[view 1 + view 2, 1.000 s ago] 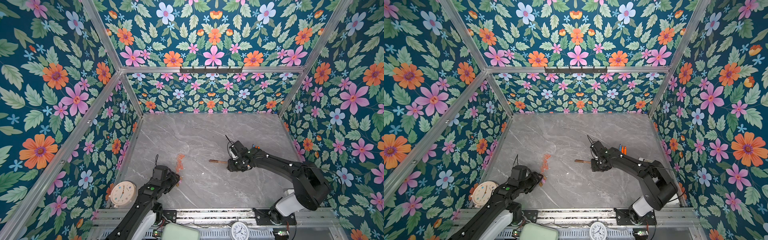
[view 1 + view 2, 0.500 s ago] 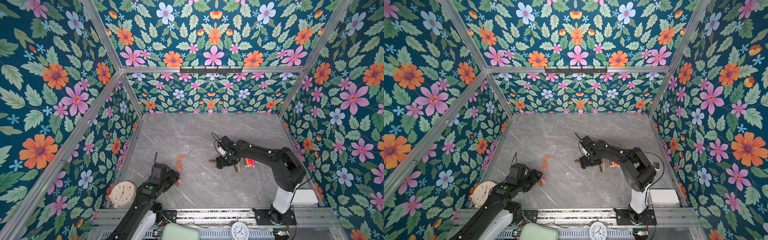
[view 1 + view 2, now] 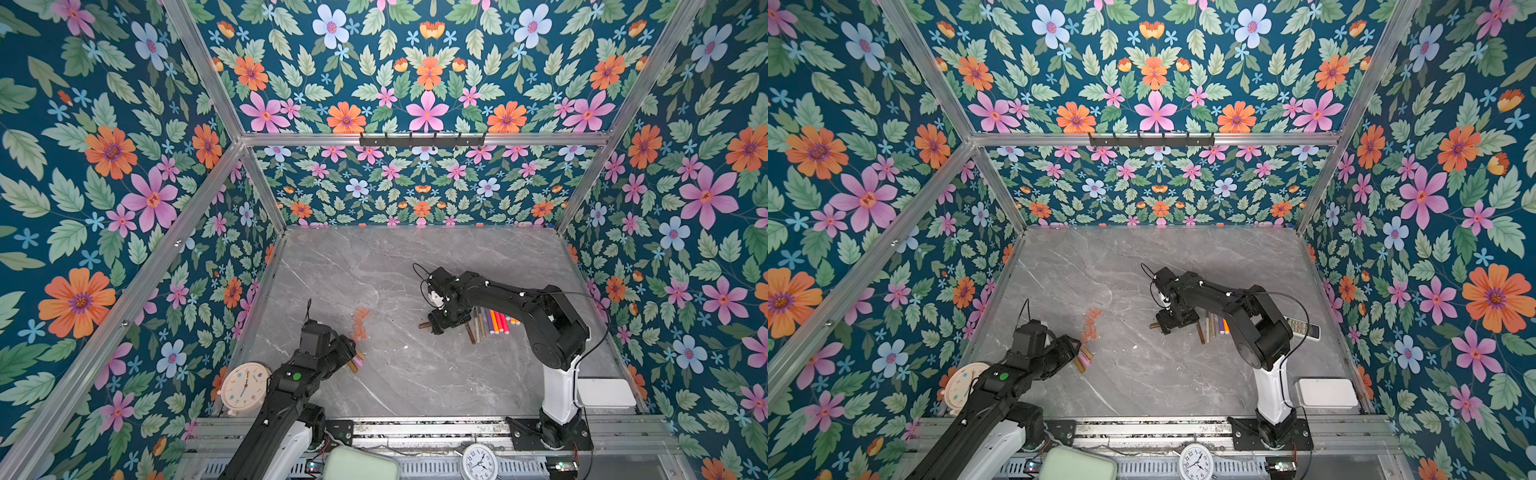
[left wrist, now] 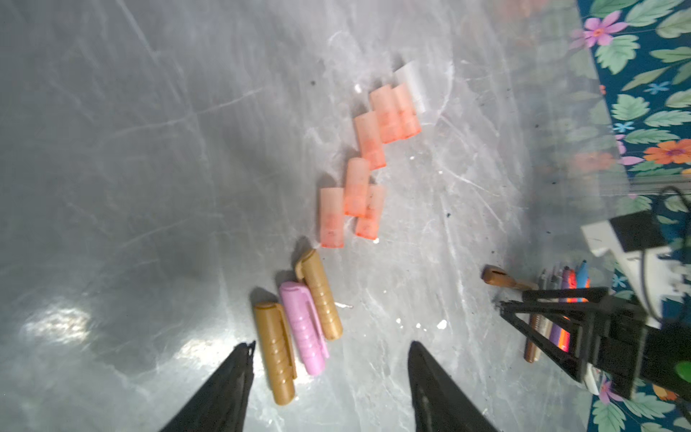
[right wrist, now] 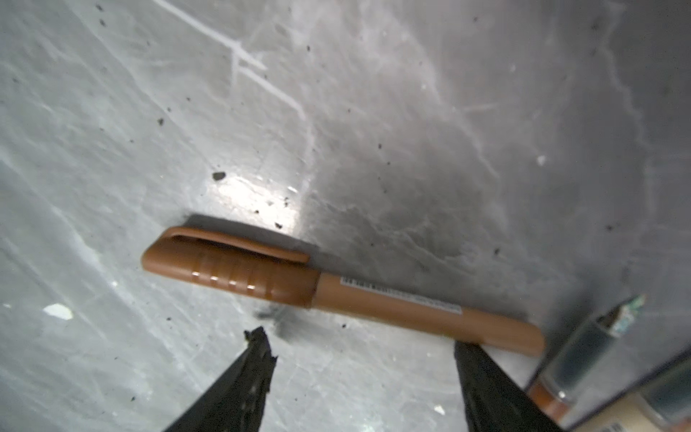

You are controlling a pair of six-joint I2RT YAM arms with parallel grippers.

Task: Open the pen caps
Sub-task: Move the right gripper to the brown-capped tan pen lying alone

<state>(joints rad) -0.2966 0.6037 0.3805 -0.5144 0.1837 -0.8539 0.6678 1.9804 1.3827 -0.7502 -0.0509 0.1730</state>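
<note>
Looking front to back: left gripper (image 4: 331,344) sits around 8 o'clock on the table (image 3: 374,266), fingers spread, nothing in them. Gold and pink caps (image 4: 301,329) lie right at its tips, with orange caps (image 4: 364,157) strung out past them toward 12. Right gripper (image 5: 359,338) hovers mid-table, also released, over a capped brown pen (image 5: 336,288). Other pens (image 3: 496,322) are lined up at its 3 o'clock.

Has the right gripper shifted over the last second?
Yes. In both top views the right gripper has moved left, closer to the loose orange caps, which stayed put. It now sits over the brown pen.
</note>
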